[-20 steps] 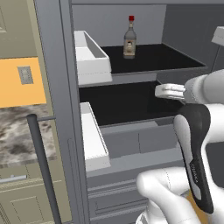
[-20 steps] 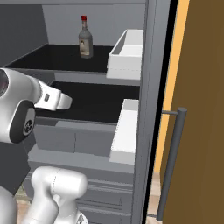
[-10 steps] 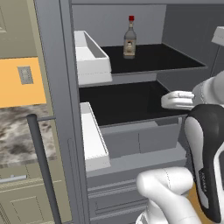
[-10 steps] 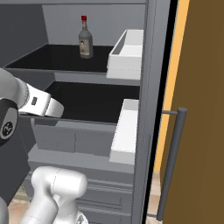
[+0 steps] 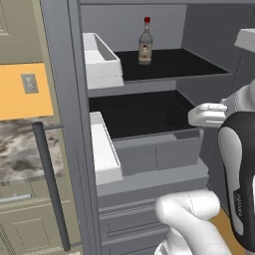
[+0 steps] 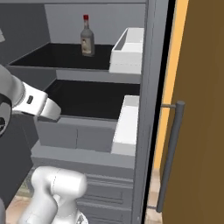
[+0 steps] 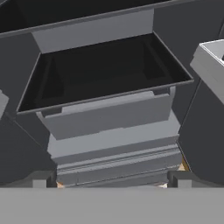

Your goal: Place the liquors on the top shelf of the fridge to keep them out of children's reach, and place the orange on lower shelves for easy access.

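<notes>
One liquor bottle (image 5: 145, 41) stood upright on the fridge's (image 5: 149, 164) top shelf (image 5: 174, 62). The jaws were spread wide, holding nothing, facing the lower shelf (image 7: 105, 74) and grey drawers (image 7: 109, 116).

One liquor bottle (image 5: 145, 42) stood upright on the fridge's top shelf (image 5: 174, 64), toward its back. The black shelf (image 5: 139, 112) below it was bare.

The liquor bottle (image 5: 145, 44) on the fridge's top shelf (image 5: 174, 63): label text too small to read; shelf's right end cut off.
</notes>
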